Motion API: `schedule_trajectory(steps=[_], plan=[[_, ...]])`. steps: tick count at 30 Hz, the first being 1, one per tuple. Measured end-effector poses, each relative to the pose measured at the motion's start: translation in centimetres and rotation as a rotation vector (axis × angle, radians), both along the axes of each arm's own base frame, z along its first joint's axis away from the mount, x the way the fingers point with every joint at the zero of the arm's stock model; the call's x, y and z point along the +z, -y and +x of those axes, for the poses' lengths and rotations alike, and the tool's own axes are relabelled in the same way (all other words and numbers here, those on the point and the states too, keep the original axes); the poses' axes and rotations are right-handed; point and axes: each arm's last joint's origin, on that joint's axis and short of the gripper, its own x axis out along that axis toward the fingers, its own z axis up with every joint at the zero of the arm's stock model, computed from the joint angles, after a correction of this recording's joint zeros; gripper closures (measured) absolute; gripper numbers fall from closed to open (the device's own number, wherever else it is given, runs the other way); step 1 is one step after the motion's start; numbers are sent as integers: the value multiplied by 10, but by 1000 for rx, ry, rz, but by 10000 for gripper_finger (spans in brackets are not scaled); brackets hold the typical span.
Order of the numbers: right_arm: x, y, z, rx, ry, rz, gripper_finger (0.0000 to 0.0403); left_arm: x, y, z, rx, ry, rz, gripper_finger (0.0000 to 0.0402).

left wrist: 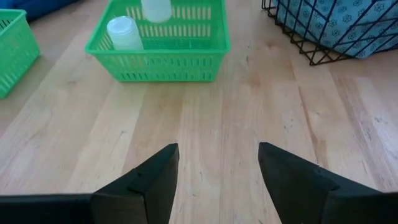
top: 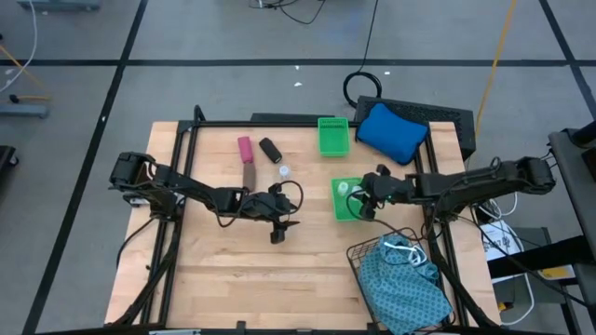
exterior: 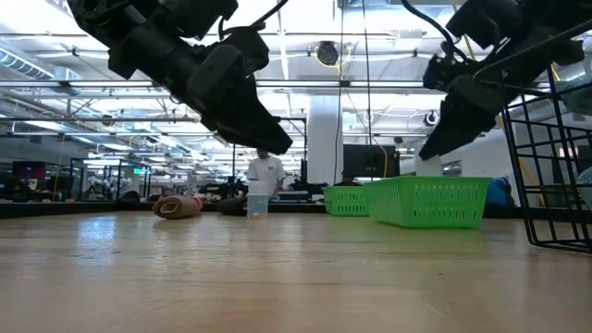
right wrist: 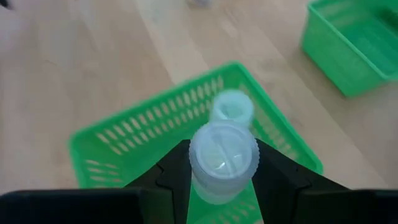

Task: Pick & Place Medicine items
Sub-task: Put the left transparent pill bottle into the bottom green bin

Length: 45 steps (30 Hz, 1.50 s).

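Right gripper (right wrist: 221, 180): closed around a white vial (right wrist: 222, 158), which is held above a green tray (top: 345, 199) just right of the middle of the tabletop (top: 233, 270). A second white vial (right wrist: 231, 107) is seen standing inside that tray.

Left gripper (left wrist: 217, 171): fingers spread apart, nothing between them; it is held above bare wood near the middle of the tabletop, pointed toward the green tray.

Third white vial (top: 284, 171): stood alone on the tabletop toward the far edge, between the cylinders and the trays.

Magenta-pink cylinder (top: 245, 149): laid on the tabletop near the far edge, left of centre.

Brownish cylinder (top: 249, 175): laid just beside the pink one, on its nearer side.

Black cylinder (top: 271, 150): laid to the right of the pink one, apart from it.

Second green tray (top: 332, 136): set at the far edge.

Blue cushion (top: 392, 131): placed at the far right corner.

Wire basket (top: 372, 253): set at the near right corner, with a teal patterned cloth (top: 405, 284) inside it.
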Motion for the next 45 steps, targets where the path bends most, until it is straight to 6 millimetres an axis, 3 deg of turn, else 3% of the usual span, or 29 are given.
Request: schedule_trajectory(steps=[11,17,39,45], plan=[[-17,3,6,-22,48,6,280,1,0,1,3,18,8,174],[-19,1,14,62,88,33,280,1,0,1,5,18,4,174],[-50,0,38,113,44,15,280,1,0,1,8,17,0,174],[-51,0,39,113,45,14,256,1,0,1,9,17,0,174]])
